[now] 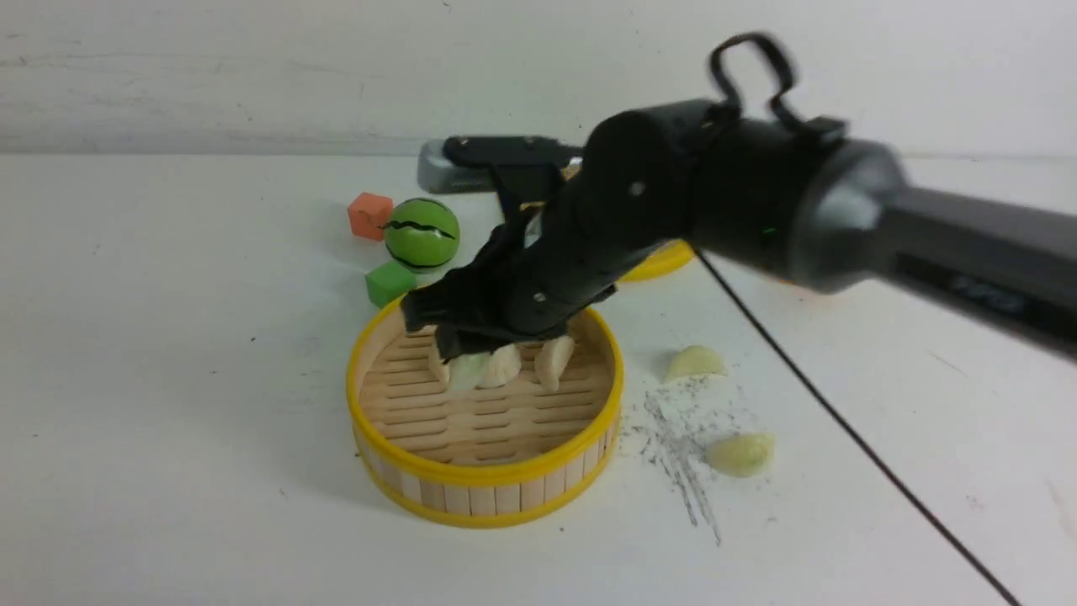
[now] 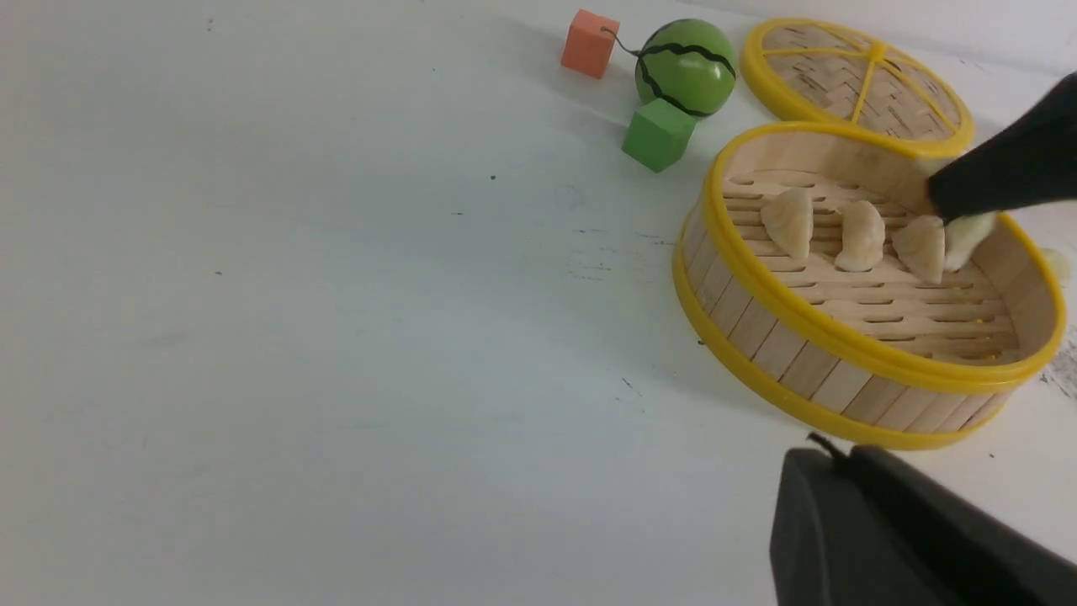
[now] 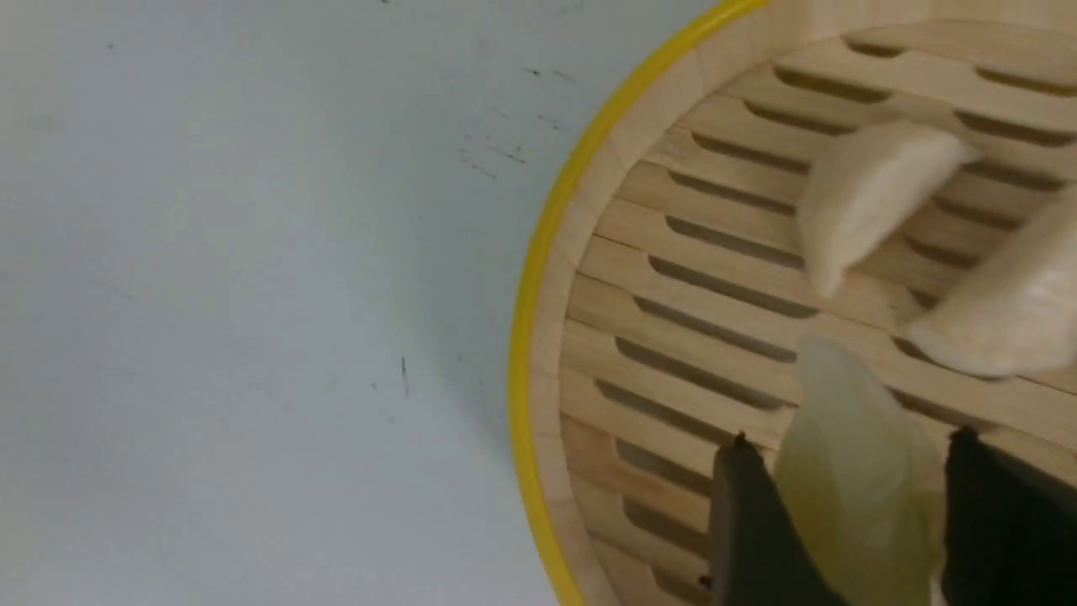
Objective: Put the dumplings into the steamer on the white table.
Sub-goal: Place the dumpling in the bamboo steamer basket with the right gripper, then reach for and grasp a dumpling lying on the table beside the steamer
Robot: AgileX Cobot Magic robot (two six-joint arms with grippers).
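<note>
"Scuffed white table (image 1: 168,379) on every side of the steamer (image 1: 484,498). Where does my left gripper (image 2: 841,513) stand?"

"Off the steamer's near-left side, jaws together, holding nothing that shows. Beyond the steamer's left edge you have an orange cube (image 1: 370,215), a watermelon ball (image 1: 421,234) and a green cube (image 1: 389,283). Leave those alone."

"Fine. I have my right gripper (image 3: 851,438) over the steamer's far half, clamped on a yellow-green dumpling (image 1: 468,369). The three cream dumplings (image 2: 860,236) stand in a row just beside it."

"Very close beside. The held one hangs higher than that row, well above the slats. I'd bring it down onto bare slats nearer the steamer's front wall. Then part the jaws only slightly and lift straight up, so the fingers don't knock the row over."

"Agreed. And to the right of the steamer?"

"The lid (image 2: 858,76) lies behind it, and two loose dumplings (image 1: 696,362) sit on the table, apart from the steamer's wall. I reckon those are next."
</note>
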